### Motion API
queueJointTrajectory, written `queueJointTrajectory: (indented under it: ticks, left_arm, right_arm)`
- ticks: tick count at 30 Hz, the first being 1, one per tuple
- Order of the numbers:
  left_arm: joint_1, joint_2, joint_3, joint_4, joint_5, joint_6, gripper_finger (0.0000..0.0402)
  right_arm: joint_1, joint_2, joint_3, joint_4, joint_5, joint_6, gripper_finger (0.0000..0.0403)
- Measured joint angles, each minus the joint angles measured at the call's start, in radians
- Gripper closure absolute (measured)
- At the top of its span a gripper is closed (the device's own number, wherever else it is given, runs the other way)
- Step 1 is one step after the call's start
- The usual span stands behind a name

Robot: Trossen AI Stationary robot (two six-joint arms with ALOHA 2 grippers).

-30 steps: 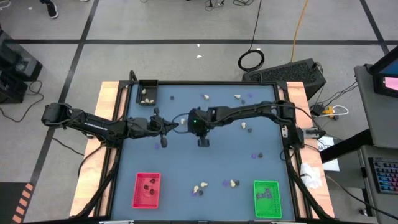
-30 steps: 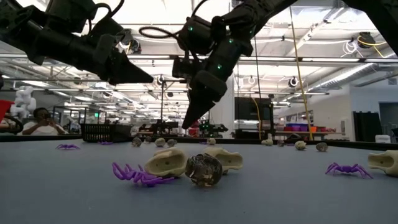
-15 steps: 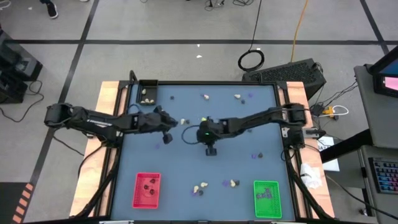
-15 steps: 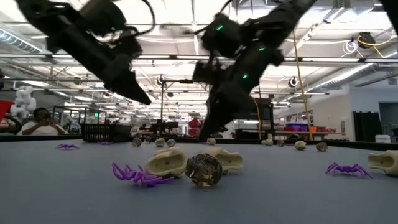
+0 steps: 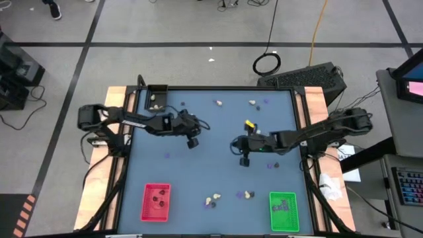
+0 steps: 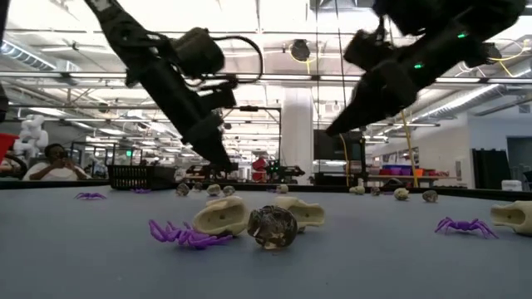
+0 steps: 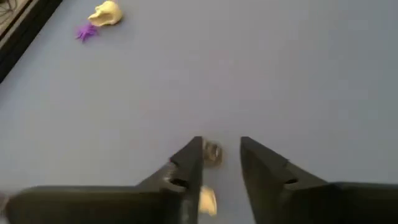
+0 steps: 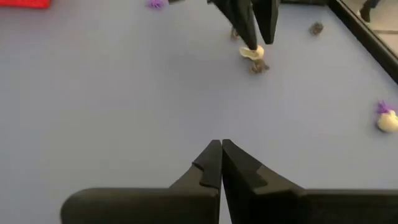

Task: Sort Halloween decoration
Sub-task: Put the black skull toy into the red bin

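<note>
Tiny trinkets lie scattered on the blue table (image 5: 198,172): cream lumps (image 5: 252,102), black lumps (image 5: 276,165) and purple bits (image 5: 269,166). My left gripper (image 5: 192,141) is open and points down at mid-table. A dark-and-cream lump (image 7: 212,152) lies between its fingertips and a cream lump (image 7: 207,200) lies beside them. My right gripper (image 5: 243,160) is shut and empty, raised above the table right of centre. In the right wrist view (image 8: 221,144) it faces the left gripper's fingers (image 8: 245,25). My left gripper comes from above, pointing down, with its fingertips (image 8: 251,45) right at a cream lump (image 8: 252,53) next to a dark lump (image 8: 259,66). Both lumps lie on the table. I cannot tell whether the fingers touch them.
A black tray (image 5: 156,99) holding cream lumps stands at the far left corner. A red tray (image 5: 156,201) sits near left and a green tray (image 5: 284,210) near right. A cluster of cream lumps, a dark lump (image 6: 273,226) and a purple spider (image 6: 183,232) lies at the near edge.
My left gripper has gone toward the table's right edge and come down over the lumps at mid-table. My right gripper has drawn back toward the table's right edge and a little toward the near edge.
</note>
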Motion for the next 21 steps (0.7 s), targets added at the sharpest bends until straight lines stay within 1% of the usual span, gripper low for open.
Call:
queueJointTrajectory:
  ticks: [1, 4, 7, 11, 14, 16, 21]
  left_arm:
    - [0.000, 0.018, 0.007, 0.003, 0.000, 0.007, 0.0280]
    - [0.004, 0.065, 0.023, -0.002, 0.000, 0.041, 0.0241]
    - [0.021, 0.098, 0.033, -0.007, -0.011, 0.049, 0.0217]
    - [0.051, 0.134, 0.047, -0.008, -0.014, 0.049, 0.0211]
    - [0.069, 0.155, 0.053, 0.010, 0.008, 0.048, 0.0211]
    - [0.077, 0.166, 0.054, 0.019, 0.028, 0.049, 0.0211]
    - [0.079, 0.183, 0.055, 0.054, 0.034, 0.079, 0.0211]
  right_arm:
    - [0.009, -0.012, -0.008, -0.004, 0.016, 0.000, 0.0403]
    - [0.031, -0.035, -0.016, -0.006, 0.018, 0.000, 0.0403]
    - [0.042, -0.039, -0.014, 0.018, 0.019, -0.007, 0.0403]
    - [0.043, -0.038, -0.015, 0.020, 0.019, -0.012, 0.0403]
    - [0.042, -0.038, -0.015, 0.024, 0.019, -0.012, 0.0403]
    - [0.042, -0.037, -0.015, 0.028, 0.019, -0.012, 0.0403]
    - [0.042, -0.037, -0.015, 0.038, 0.019, -0.014, 0.0403]
